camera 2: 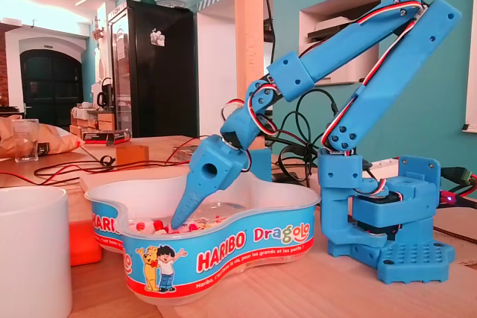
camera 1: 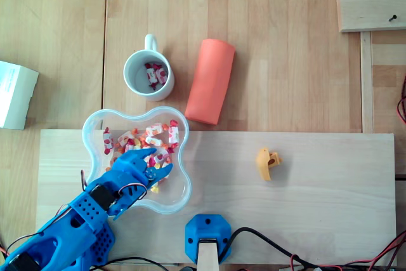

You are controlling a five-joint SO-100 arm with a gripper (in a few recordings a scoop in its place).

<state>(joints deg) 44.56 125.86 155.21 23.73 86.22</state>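
Bright, even light; soft shadows. Overhead view sharp; in fixed view, near mug (camera 2: 30,251) blurred.

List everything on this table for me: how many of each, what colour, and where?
Haribo tub: one, clear with a blue label, left end of the board.
wrapped sweets: many, red, orange and white, in the tub.
mug: one, white, above the tub in the overhead view, a few sweets inside.
cylinder: one, orange, lying right of the mug.
small plastic part: one, yellow-orange, on the board right of the tub.
box: one, white, left edge.
board: one, pale wood, on the table.
mount: one, blue, board's bottom edge.
cables: several, black and red, bottom edge.
robot arm: one, blue, reaching into the tub.
claw: one, blue, open, tips among the sweets.
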